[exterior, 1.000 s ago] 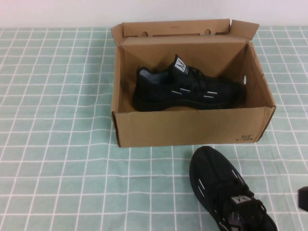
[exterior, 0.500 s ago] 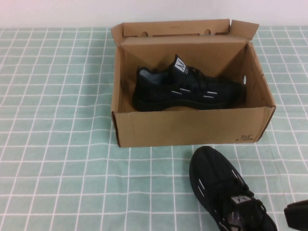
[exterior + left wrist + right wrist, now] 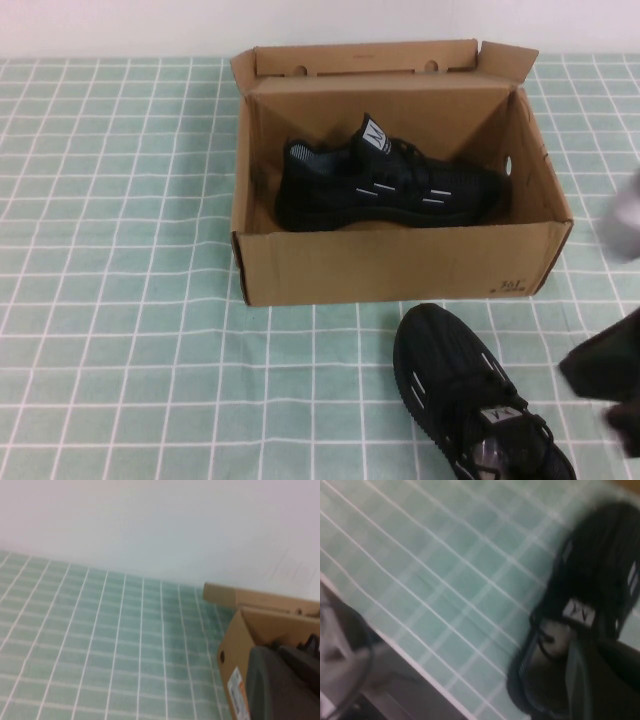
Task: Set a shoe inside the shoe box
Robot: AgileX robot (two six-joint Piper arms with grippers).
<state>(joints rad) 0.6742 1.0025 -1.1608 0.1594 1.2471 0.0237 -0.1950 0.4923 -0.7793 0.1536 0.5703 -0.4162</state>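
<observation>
Nearest the robot, at about 5 o'clock on the desk (image 3: 120, 380), the loose shoe (image 3: 470, 400) lies on the green checked cloth, toe pointing toward the box, heel running off the near edge of the high view. Right end effector (image 3: 605, 370) is a dark blur at the 4 o'clock edge, just beside that shoe and not touching it; can't tell whether its fingers are apart or together. Right wrist view looks down on the shoe's tongue label and collar, so the arm is over the heel end. Left end effector (image 3: 282, 685) isn't in the high view; in its wrist view only a dark piece of it shows in front of the box's outer wall, finger state unreadable, still moving. Further back, around 12 o'clock, the shoe box (image 3: 400, 265) stands lid-up and open with a second shoe (image 3: 390, 185) inside, lying along the back wall, toe toward 3 o'clock. My read: approach phase for the loose shoe, no grasp yet. Next move needs the right arm centred over the collar, descend, pinch across it, lift clear of the front wall, then drop into the free front strip beside the boxed shoe. Tight fit, so line it up lengthwise.
</observation>
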